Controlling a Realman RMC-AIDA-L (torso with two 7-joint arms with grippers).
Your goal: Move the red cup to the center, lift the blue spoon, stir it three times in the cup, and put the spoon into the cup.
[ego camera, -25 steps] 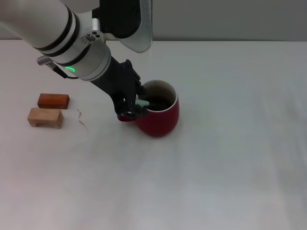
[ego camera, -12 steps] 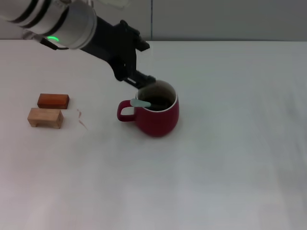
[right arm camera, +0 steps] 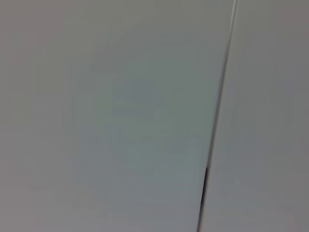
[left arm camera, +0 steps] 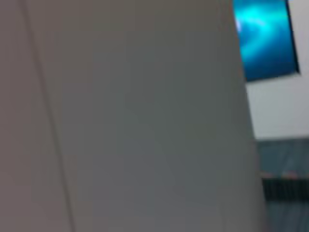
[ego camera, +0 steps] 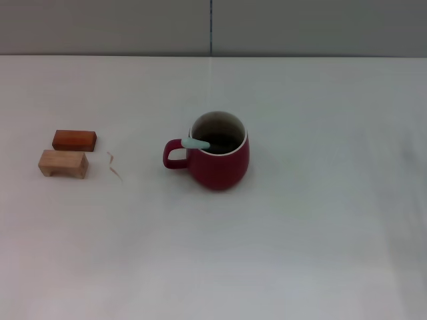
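The red cup (ego camera: 220, 163) stands upright near the middle of the white table (ego camera: 300, 233) in the head view, its loop handle pointing left. The blue spoon (ego camera: 196, 143) rests inside the cup, and its pale handle leans out over the rim just above the cup's handle. Neither gripper shows in the head view. Both wrist views show mostly a grey wall, with no fingers and none of the task's objects in them.
Two small wooden blocks lie at the table's left: a reddish-brown block (ego camera: 74, 140) and a pale block (ego camera: 63, 163) in front of it. A thin scrap (ego camera: 115, 165) lies to their right. A grey wall (ego camera: 300, 27) runs behind the table's far edge.
My left arm has let go of the spoon at the cup, lifted up and back to the left, and left the head view. The spoon stays in the cup.
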